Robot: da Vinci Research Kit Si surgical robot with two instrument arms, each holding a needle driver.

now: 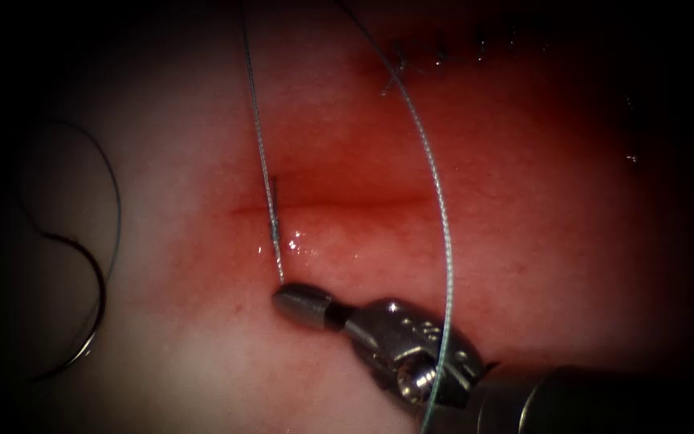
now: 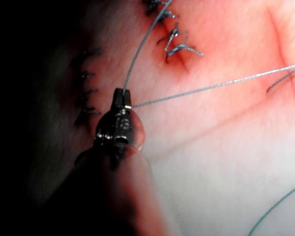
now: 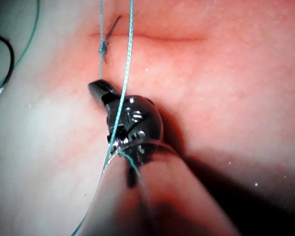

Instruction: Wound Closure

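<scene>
The cut [image 1: 339,205] runs level across the red tissue [image 1: 524,241]. One stitch [image 1: 274,201] crosses its left end, with a knot [image 3: 103,48] on it. My right tool [image 1: 303,304] sits just below that stitch, jaws shut on the short thread end [image 1: 279,269] at their tip. A long thread [image 1: 443,217] arcs down over its wrist. My left tool [image 2: 120,96] is shut on the thread [image 2: 211,87], which runs taut to the stitch. The curved needle [image 1: 100,289] lies free on the pale tissue far left of the cut, held by neither tool.
Closed cuts with stitches and cut thread ends [image 1: 439,55] lie beyond the open cut, also seen as stitch rows [image 2: 179,44]. Slack thread [image 1: 114,201] curls from the needle on the left. Red tissue glistens [image 1: 299,241] below the cut.
</scene>
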